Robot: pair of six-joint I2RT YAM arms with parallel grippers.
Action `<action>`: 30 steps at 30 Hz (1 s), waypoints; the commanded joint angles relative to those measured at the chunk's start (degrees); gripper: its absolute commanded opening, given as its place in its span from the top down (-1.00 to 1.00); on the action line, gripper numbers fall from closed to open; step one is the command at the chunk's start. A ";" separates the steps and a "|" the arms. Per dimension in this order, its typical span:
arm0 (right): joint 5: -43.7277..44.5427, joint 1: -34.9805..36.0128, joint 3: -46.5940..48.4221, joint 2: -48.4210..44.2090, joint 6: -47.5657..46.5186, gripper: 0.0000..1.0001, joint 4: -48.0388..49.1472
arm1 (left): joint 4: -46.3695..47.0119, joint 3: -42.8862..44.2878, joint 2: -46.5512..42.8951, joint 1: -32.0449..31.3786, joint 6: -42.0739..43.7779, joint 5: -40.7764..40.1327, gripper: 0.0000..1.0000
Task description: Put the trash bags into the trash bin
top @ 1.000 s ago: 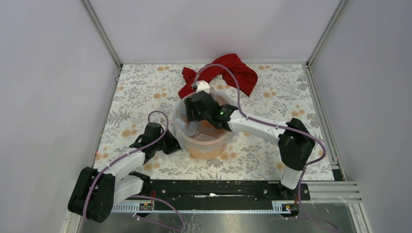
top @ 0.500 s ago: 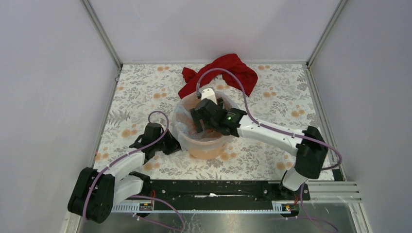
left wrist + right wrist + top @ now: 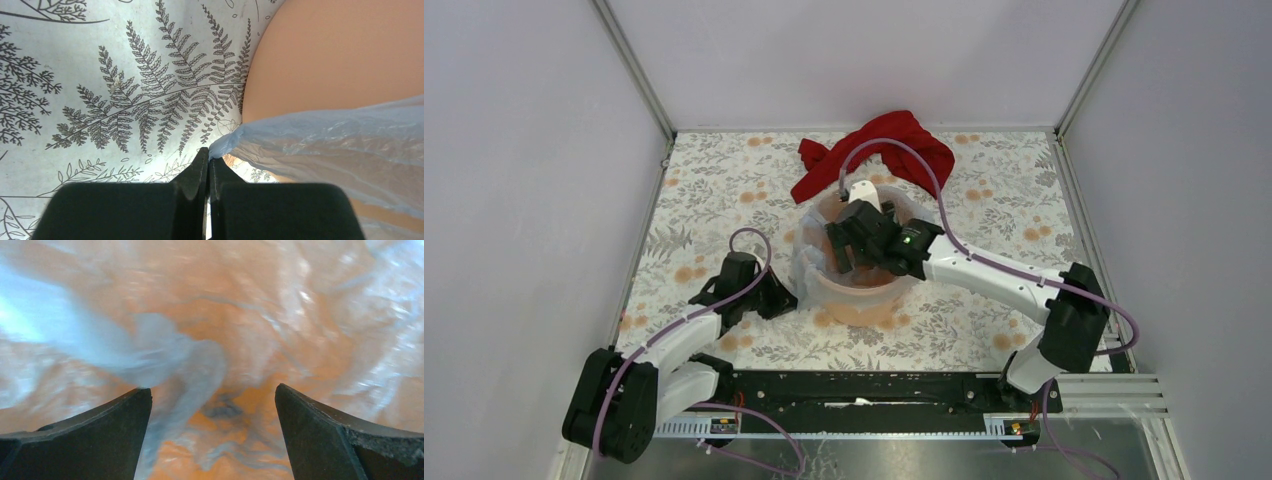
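Your right arm (image 3: 994,280) now reaches flatter than a second ago. Its elbow has swung out toward the right edge of the worktop (image 3: 724,180), and its wrist sits farther to the right. The right fingers (image 3: 330,435) have spread wide apart, down among the folds of the trash bag (image 3: 165,355). The bin itself has shifted slightly to the right.

A: Where do the right gripper's (image 3: 212,405) tips sit inside the trash bin (image 3: 864,308)?
B: From above, one of its fingers shows in the bin's left part. Its camera gives only blurred trash bag (image 3: 170,355) film over orange.
A: And the left gripper (image 3: 207,167)?
B: The bottom edge cuts its fingers off, and bin and bag run past the right edge. From above its tips are too small to tell.
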 commanded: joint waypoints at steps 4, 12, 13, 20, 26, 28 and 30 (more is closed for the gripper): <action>-4.21 3.08 6.28 6.74 -0.20 -0.99 1.01 | 2.85 -0.42 -1.05 -0.21 0.11 -0.66 1.00; -6.65 2.09 1.23 11.79 -0.42 -0.99 5.91 | 4.67 -0.03 0.08 -0.21 0.50 -1.21 1.00; -7.17 1.91 0.86 12.52 -0.36 -0.99 6.45 | 4.72 0.04 -0.18 -0.21 0.46 -1.36 1.00; -8.89 1.55 -1.70 14.89 0.25 -0.99 10.17 | 4.94 0.29 -0.99 -0.21 0.28 -1.31 1.00; -11.34 0.55 -5.65 16.11 1.40 -0.99 16.78 | 4.79 0.37 -1.54 -0.21 -0.11 -0.64 1.00; -12.22 0.16 -6.89 16.85 1.44 -0.99 18.71 | 4.89 0.33 -2.08 -0.21 -0.56 -0.35 1.00; -13.08 -0.40 -7.12 17.78 1.61 -0.99 19.00 | 4.79 0.41 -2.40 -0.21 -0.76 -0.02 1.00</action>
